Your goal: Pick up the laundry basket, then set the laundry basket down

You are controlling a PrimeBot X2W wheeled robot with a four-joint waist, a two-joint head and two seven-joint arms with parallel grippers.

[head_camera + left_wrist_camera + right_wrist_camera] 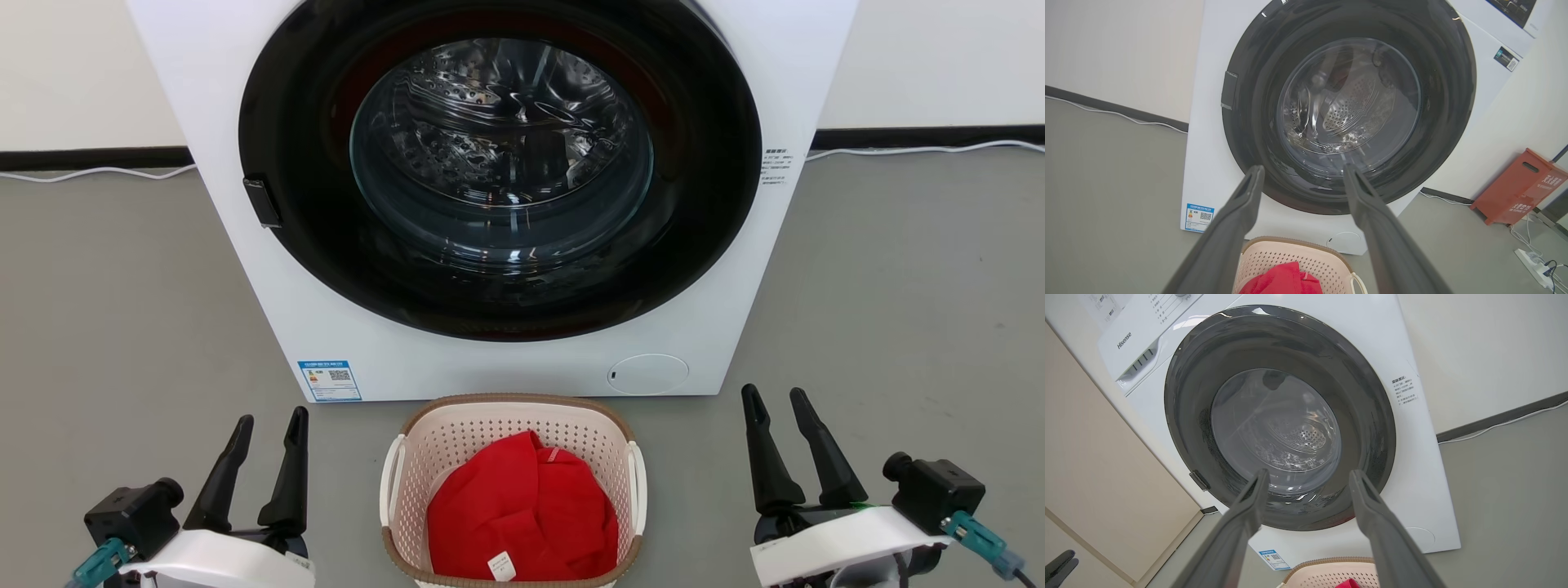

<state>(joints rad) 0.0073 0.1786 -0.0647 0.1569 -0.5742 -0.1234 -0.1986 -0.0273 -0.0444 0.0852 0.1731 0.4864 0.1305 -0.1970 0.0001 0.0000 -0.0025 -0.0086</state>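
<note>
Dark-fingered, the left pincer [272, 418] and right pincer [774, 394] both stand spread wide and hold nothing, tips pointing away from the robot. Between them, apart from both, the basket [514, 402] rests on the floor [122, 327], not yet lifted.

Assessment: perforated plastic, likely light and fairly stiff, though the walls may flex under a squeeze and the smooth surfaces may slip. The red cloth [522, 506] inside is soft and should add little weight.

Recommended hold: the white handles, one [392, 482] on the side facing the left pincer, the other [638, 482] facing the right, taken together to keep the load level.

Beyond the fingertips, just behind the basket, the washer [506, 359] stands with its door shut.
</note>
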